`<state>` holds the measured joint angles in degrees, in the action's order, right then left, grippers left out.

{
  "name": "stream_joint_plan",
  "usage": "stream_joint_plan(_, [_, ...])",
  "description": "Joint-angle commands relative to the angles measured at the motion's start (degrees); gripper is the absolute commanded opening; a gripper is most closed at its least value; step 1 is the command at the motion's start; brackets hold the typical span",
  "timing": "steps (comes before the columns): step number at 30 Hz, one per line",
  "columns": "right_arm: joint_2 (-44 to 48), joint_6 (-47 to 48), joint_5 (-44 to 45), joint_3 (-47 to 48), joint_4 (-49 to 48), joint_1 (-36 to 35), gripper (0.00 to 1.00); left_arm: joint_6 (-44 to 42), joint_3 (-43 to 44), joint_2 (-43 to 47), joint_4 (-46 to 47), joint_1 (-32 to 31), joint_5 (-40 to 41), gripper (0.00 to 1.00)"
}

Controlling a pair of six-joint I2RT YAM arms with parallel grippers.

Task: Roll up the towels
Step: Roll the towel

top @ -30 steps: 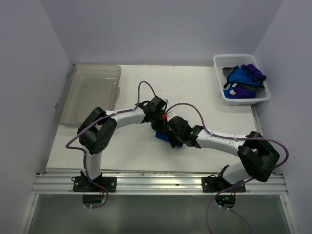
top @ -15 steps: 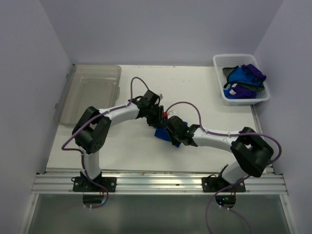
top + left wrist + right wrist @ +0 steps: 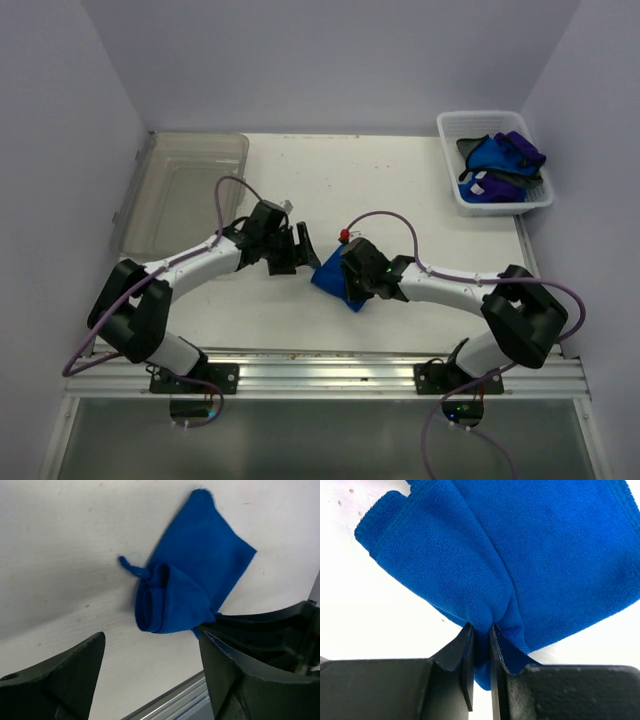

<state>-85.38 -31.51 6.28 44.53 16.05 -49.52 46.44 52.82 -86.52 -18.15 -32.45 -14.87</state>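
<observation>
A plain royal-blue towel [image 3: 195,580] lies on a white table [image 3: 400,180]; a white basket [image 3: 480,115] holds blue and purple towels [image 3: 495,155].

a robotics lab test cell: plain pale walls [image 3: 330,60] box in a white table [image 3: 400,180], two cabled arms [image 3: 200,265] stand bolted to an aluminium rail [image 3: 320,375] at its near edge.

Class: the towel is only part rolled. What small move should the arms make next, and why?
Probably lower the open left end effector onto the loosely rolled end of the blue towel and grip it. The right end effector pinches just one fold, so the roll lies unheld.
</observation>
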Motion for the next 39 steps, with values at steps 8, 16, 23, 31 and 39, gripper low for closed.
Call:
stream_joint_plan(8, [1.36,-6.46,-4.17,0.29,1.0,-0.4,0.02,12.62,-10.37,0.22,12.96,-3.4,-1.39,0.82])
stream_joint_plan(16, [2.15,-8.04,-6.1,-0.67,-0.32,-0.32,0.03,17.46,-11.34,-4.7,20.18,-4.82,-0.42,0.76])
stream_joint_plan(23, [6.27,-3.4,-4.81,-0.33,2.48,-0.32,0.39,15.97,-6.86,-9.54,16.15,-5.17,1.34,0.31])
stream_joint_plan(31, [9.19,11.1,13.63,5.64,12.58,-7.25,0.57,10.88,-1.49,-11.21,8.58,-5.0,-0.24,0.0])
stream_joint_plan(39, [-0.21,16.48,25.79,9.69,10.94,-18.33,0.6,8.85,2.9,-13.68,5.06,-4.91,-1.74,0.0])
